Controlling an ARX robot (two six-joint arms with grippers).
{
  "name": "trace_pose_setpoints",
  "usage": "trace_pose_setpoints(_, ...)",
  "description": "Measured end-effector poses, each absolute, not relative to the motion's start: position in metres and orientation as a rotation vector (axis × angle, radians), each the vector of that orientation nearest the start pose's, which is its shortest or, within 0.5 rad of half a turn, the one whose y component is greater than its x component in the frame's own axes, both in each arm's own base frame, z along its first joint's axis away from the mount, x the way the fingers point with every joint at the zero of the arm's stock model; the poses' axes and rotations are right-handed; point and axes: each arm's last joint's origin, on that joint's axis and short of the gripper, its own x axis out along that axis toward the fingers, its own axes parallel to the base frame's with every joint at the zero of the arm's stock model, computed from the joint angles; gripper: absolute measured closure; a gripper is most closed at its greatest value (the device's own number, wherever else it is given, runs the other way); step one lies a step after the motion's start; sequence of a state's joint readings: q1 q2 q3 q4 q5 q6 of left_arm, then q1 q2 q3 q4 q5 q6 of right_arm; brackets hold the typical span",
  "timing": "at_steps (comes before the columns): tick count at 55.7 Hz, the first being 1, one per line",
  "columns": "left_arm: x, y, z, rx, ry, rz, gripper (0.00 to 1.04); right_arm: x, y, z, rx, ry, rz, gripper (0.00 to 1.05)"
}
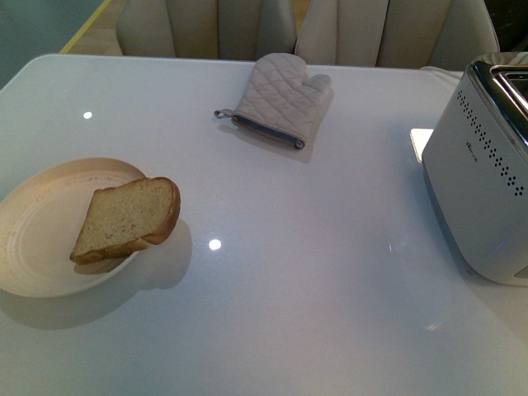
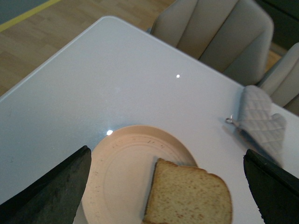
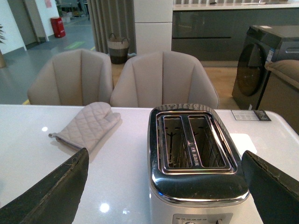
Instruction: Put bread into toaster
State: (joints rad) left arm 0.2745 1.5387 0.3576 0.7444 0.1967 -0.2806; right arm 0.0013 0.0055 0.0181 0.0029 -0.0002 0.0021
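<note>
Bread (image 1: 128, 219) lies on right rim of plate (image 1: 25, 272), near left part of table (image 1: 330, 272), crust end overhanging. Long axis about left-right. Left gripper (image 2: 163, 184) is nearer: hovers above, pointing more sideways than down, jaws spread wide, nothing held, bread below between them. Right gripper (image 3: 163, 186) also spread, empty, faces toaster (image 1: 478, 173) slots at right.

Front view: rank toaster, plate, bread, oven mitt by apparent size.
1. toaster and plate: look alike in size; the toaster is cut off by the frame edge.
2. oven mitt and bread: nearly alike; the oven mitt lies farther off, so unranked.
</note>
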Motion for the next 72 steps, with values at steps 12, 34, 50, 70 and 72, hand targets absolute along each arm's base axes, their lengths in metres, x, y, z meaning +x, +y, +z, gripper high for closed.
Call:
trace_pose_setpoints(12, 0.274, 0.077, 0.059, -0.459, 0.601, 0.244, 0.07, 0.097, 0.000, 0.170, 0.002, -0.015, 0.002, 0.09)
trace_pose_setpoints(34, 0.306, 0.089, 0.004, -0.475, 0.712, 0.344, 0.07, 0.097, 0.000, 0.170, 0.002, -0.015, 0.002, 0.09)
trace_pose_setpoints(50, 0.312, 0.086, -0.020, -0.466, 0.765, 0.352, 0.07, 0.097, 0.000, 0.170, 0.002, -0.015, 0.002, 0.09)
trace_pose_setpoints(70, 0.313, 0.079, -0.038, -0.428, 0.827, 0.297, 0.31, 0.097, 0.000, 0.170, 0.002, -0.015, 0.002, 0.09)
trace_pose_setpoints(72, 0.312, 0.078, -0.039, -0.422, 0.836, 0.293, 0.36, 0.097, 0.000, 0.170, 0.002, -0.015, 0.002, 0.09)
